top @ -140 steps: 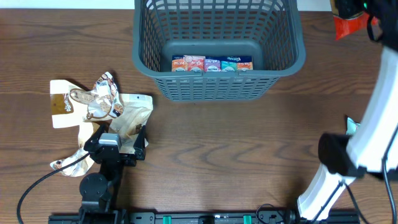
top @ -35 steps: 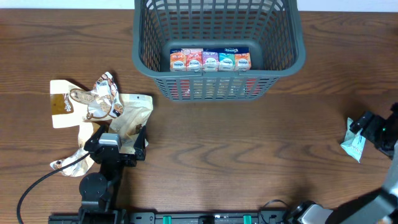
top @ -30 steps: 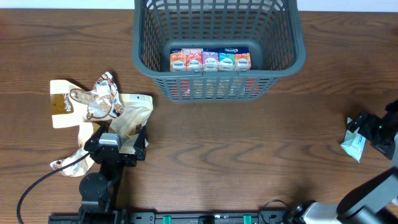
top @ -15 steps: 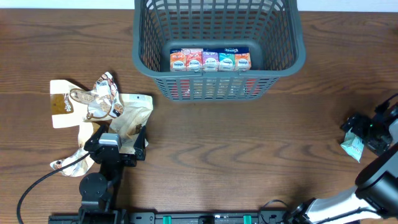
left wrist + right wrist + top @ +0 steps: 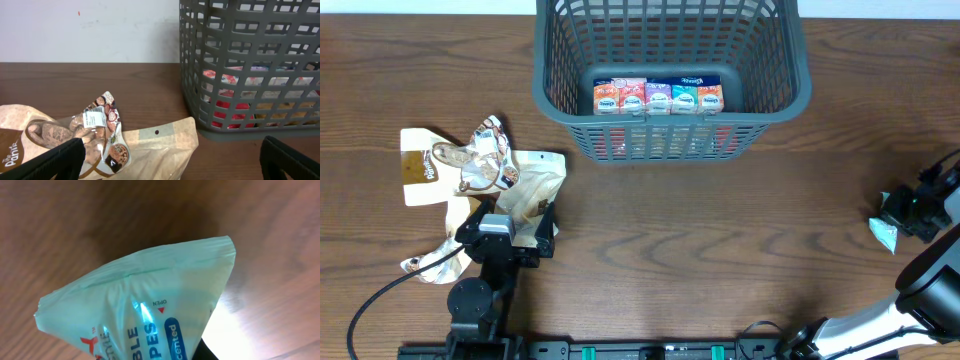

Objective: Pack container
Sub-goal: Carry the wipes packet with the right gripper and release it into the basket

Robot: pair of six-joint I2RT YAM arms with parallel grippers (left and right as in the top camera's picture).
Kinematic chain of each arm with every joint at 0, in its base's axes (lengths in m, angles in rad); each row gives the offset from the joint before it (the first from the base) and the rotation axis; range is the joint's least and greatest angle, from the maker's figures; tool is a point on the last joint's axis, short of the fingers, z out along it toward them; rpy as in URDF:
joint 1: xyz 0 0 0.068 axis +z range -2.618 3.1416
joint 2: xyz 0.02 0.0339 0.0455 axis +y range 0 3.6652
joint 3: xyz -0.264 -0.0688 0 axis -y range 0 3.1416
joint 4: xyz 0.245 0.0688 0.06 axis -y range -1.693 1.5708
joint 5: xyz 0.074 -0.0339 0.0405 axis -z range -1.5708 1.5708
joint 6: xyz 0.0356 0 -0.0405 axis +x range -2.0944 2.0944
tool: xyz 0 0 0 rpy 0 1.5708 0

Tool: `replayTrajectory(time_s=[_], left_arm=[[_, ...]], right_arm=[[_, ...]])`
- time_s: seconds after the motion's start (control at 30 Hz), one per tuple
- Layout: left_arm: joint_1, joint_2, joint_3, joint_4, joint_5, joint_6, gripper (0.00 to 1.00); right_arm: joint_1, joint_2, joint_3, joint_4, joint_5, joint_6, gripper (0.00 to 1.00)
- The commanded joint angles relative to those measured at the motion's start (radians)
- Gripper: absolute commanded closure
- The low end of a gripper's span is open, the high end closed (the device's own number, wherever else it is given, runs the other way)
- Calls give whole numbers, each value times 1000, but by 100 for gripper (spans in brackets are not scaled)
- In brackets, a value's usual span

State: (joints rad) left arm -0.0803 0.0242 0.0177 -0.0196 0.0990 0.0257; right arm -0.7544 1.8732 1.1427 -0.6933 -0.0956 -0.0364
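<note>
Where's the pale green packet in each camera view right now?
Overhead: pale green packet at the far right edge, about mid-height.
Left wrist: not in it.
Right wrist: close up, filling most of the picture.
Shared landmark: the brown wooden table, visible in all three views.

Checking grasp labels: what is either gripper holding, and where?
The right gripper pinches the wipes packet at its wrist-side end, exact spot hidden; the left gripper holds nothing.

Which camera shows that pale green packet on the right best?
The right wrist view: the pale green packet fills it, print visible. Overhead shows only its corner beside the right gripper; the left wrist view misses it.
</note>
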Motion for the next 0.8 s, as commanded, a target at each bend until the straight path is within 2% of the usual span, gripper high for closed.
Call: replayTrajectory(time_s=[0.0,0.27,0.33,0.43,0.53,0.67,0.77], left_arm=[[3,1,-13,-32,25,-6,1],[3,1,-13,-33,25,-6,1],[3,1,-13,-33,25,-6,1],[3,1,-13,-32,25,-6,1],[3,1,-13,-33,25,-5,2],[3,1,-13,-32,25,-5,1],[3,1,-13,-32,25,-5,1]], right_arm=[[44,-39,106,-32,-103,7,99],[238,-108,658,-230,-107,3,99],[307,-108,790,-271,-107,-56,99],[438,-108,958,-347,-108,-222,99],[597,-108,1062,-438,-109,-482,99],[786,-107,1083,-510,-111,-763,99],[898,-93,1082,-521,-113,-854,99]])
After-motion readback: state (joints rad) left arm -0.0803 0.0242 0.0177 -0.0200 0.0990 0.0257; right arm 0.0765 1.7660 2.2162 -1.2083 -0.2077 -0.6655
